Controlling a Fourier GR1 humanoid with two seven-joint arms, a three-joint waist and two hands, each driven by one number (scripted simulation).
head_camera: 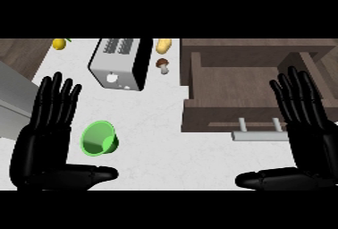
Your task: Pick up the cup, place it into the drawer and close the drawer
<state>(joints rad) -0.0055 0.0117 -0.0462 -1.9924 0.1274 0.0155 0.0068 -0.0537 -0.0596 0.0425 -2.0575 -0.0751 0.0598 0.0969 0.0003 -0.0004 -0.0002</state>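
A green cup stands upright on the white counter, its mouth facing the view, just right of my left hand. That hand is open, fingers straight and pointing up, thumb out to the right below the cup. At the right a brown wooden drawer stands pulled out, its inside bare, with a silver bar handle on its front. My right hand is open too, fingers up, lying over the drawer's right side and the handle's right end.
A silver toaster stands at the back centre. A mushroom and a yellowish item lie beside it, and a yellow fruit is at the back left. A grey surface borders the counter's left edge.
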